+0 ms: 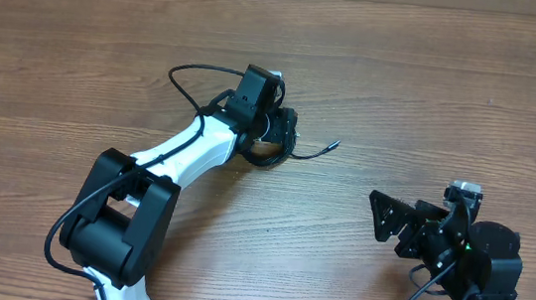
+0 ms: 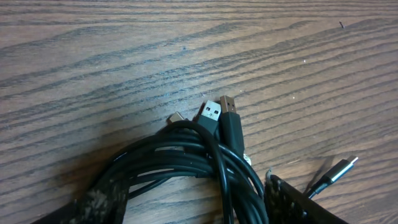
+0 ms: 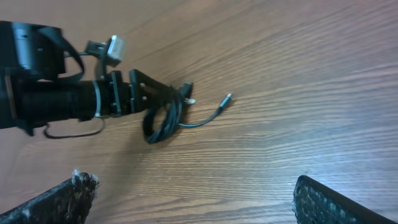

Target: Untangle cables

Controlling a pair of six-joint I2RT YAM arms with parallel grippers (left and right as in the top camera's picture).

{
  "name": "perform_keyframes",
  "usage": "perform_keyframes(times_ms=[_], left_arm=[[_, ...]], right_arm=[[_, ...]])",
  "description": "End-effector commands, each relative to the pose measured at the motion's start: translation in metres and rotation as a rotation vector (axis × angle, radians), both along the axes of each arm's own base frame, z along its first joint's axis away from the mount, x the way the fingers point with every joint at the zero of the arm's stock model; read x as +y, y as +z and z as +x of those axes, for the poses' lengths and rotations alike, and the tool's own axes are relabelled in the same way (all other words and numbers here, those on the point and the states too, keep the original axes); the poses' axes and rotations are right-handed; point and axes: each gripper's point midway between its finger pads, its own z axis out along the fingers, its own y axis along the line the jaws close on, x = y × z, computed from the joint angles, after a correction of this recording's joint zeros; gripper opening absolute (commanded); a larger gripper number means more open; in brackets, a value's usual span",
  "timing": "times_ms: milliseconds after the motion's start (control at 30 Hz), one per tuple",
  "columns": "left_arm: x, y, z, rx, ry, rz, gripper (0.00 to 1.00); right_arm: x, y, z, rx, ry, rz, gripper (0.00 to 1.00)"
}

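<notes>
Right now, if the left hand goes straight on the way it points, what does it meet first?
The cables: their bundle sits between the open fingers of the left hand, directly ahead. Behind it is the table; distance unclear.

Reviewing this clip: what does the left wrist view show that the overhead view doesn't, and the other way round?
Only the left wrist view: close detail of the cables, with two large plugs side by side above the coils.
Only the overhead view: the left arm reaching to the cables, and the right gripper open and well away from them.
Both: the black cables bundled on the wooden table, and one loose end with a small plug trailing out.
</notes>
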Motion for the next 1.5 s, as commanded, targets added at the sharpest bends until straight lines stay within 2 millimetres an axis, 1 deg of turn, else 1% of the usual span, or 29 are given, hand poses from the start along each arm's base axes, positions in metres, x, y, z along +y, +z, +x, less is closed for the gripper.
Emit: perform_keyframes(times_ms=[0, 133, 300, 367, 400, 533, 667, 733, 833, 1000, 1167, 1233, 1300, 1400, 1467], left_arm=[[-0.004, 0.003, 0.006, -0.018, 0.008, 0.003, 0.66], [-0.007, -0.001, 0.006, -0.020, 0.005, 0.009, 0.65], [-0.012, -0.017, 0.003, 0.004, -0.004, 0.017, 0.64], [-0.011, -0.024, 0.001, 0.018, -0.003, 0.023, 0.56], [-0.011, -0.027, 0.001, 0.024, -0.003, 0.027, 0.50], [-0.011, -0.028, 0.002, 0.021, -0.003, 0.026, 0.35], [-0.014, -0.021, 0.005, -0.001, -0.006, 0.009, 0.34], [-0.015, -0.020, 0.005, -0.002, -0.007, 0.006, 0.33], [-0.015, -0.020, 0.004, 0.004, -0.008, 0.007, 0.25], [-0.022, -0.018, 0.002, 0.016, -0.033, -0.026, 0.13], [-0.023, -0.010, 0.001, 0.009, -0.039, -0.037, 0.05], [-0.023, -0.004, 0.001, 0.002, -0.039, -0.040, 0.04], [-0.023, 0.004, 0.000, -0.008, -0.040, -0.046, 0.04], [-0.026, 0.021, -0.001, -0.028, -0.052, -0.074, 0.04], [-0.034, 0.037, -0.005, -0.035, -0.084, -0.127, 0.04]], right_arm=[[0.006, 0.016, 0.000, -0.037, 0.028, 0.027, 1.00], [0.006, 0.016, -0.001, -0.036, 0.031, 0.028, 1.00], [0.009, 0.016, -0.002, -0.035, 0.049, 0.039, 1.00], [0.010, 0.016, -0.003, -0.034, 0.054, 0.041, 1.00], [0.010, 0.016, -0.003, -0.034, 0.054, 0.041, 1.00], [0.010, 0.016, -0.003, -0.033, 0.054, 0.041, 1.00], [0.010, 0.015, -0.003, -0.032, 0.054, 0.040, 1.00], [0.010, 0.015, -0.003, -0.032, 0.054, 0.040, 1.00], [0.010, 0.015, -0.003, -0.029, 0.054, 0.040, 1.00], [0.010, 0.010, -0.005, -0.008, 0.053, 0.038, 1.00], [0.010, 0.008, -0.007, 0.004, 0.053, 0.037, 1.00], [0.010, 0.007, -0.007, 0.008, 0.053, 0.037, 1.00], [0.010, 0.007, -0.008, 0.009, 0.053, 0.037, 1.00], [0.010, 0.007, -0.008, 0.009, 0.053, 0.037, 1.00], [0.010, 0.007, -0.008, 0.009, 0.053, 0.037, 1.00]])
